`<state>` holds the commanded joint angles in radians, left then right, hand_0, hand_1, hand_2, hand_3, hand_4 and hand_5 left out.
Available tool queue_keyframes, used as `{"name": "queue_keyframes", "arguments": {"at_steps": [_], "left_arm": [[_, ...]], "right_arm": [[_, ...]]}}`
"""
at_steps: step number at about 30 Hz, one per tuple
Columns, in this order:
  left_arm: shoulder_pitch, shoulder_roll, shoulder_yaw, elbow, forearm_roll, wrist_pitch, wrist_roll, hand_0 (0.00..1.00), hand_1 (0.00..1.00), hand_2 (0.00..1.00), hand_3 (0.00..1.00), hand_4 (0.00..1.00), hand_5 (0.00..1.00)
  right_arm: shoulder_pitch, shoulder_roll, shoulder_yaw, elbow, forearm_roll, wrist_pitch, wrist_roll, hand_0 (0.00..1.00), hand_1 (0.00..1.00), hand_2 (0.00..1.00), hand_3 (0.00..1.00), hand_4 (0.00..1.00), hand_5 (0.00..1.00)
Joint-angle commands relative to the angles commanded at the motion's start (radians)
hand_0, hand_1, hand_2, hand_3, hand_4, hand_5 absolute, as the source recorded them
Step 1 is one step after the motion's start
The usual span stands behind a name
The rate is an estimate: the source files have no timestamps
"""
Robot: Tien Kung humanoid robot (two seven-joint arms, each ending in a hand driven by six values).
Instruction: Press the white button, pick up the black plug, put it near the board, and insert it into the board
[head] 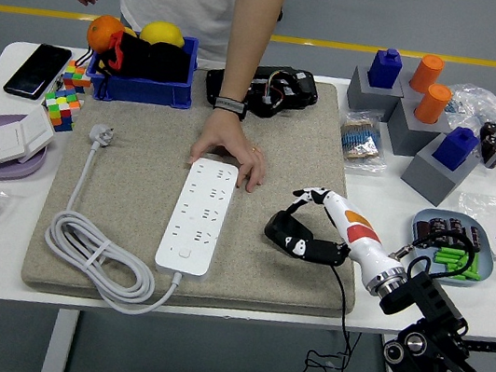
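Note:
The white power strip (198, 214) lies on the beige mat (139, 159), with its white button (183, 253) at the near end. A person's hand (227, 148) presses on the strip's far end. My right hand (293, 220) hovers over the mat's right part, a little right of the strip and apart from it. Its fingers are still open around the black plug (278, 229). The plug's thin black cable (340, 300) runs back under my wrist and drops over the table's front edge. My left arm is out of sight.
The strip's white cord (94, 261) coils on the mat's near left, ending in a white plug (100, 134). A blue bin (143, 70) with fruit, a black box (268, 87), grey blocks (427, 129) and a blue dish (451, 246) stand around.

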<state>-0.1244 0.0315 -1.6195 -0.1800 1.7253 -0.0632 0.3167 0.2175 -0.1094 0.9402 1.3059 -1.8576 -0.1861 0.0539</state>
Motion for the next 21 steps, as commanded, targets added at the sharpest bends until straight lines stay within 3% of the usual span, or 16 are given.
{"name": "queue_keyframes", "arguments": {"at_steps": [21], "left_arm": [[0.0, 0.002, 0.002, 0.0, 0.011, -0.004, 0.0, 0.65, 0.64, 0.633, 0.677, 0.529, 0.095]], "right_arm": [[0.01, 0.025, -0.018, -0.102, 0.009, -0.016, 0.016, 0.731, 0.699, 0.701, 0.553, 0.868, 0.191]]}}
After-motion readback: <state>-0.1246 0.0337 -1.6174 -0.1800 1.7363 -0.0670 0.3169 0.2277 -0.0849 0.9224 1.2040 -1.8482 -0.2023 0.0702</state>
